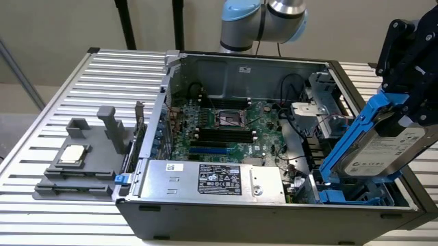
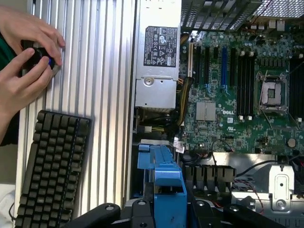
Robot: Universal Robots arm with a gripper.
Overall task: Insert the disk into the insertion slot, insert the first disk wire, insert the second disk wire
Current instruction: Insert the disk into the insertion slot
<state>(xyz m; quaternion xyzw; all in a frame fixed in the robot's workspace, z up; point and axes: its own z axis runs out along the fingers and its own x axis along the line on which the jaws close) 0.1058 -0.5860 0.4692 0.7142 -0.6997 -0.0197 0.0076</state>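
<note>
My gripper (image 1: 409, 108) hangs at the exterior view's right and is shut on the disk (image 1: 384, 148). The disk is a silver-grey drive with a white label in a bright blue frame. It is tilted steeply, and its lower end is just above the case's near right corner. Under it lies the insertion slot (image 1: 342, 196), with blue rails inside the dark grey computer case (image 1: 274, 218). In the wrist view the blue frame (image 2: 161, 173) runs out between the black fingers (image 2: 135, 213) of the gripper (image 2: 167, 214), over the case's edge. I cannot pick out the disk wires.
The silver power-supply box (image 1: 212, 179) (image 2: 156, 61) lies along the case's front, beside the green board (image 1: 233, 128) (image 2: 228, 104). A grey fixture with a processor (image 1: 74, 155) sits on the slatted table. A person's hands (image 2: 23, 61) hold a small black device near a keyboard (image 2: 52, 166).
</note>
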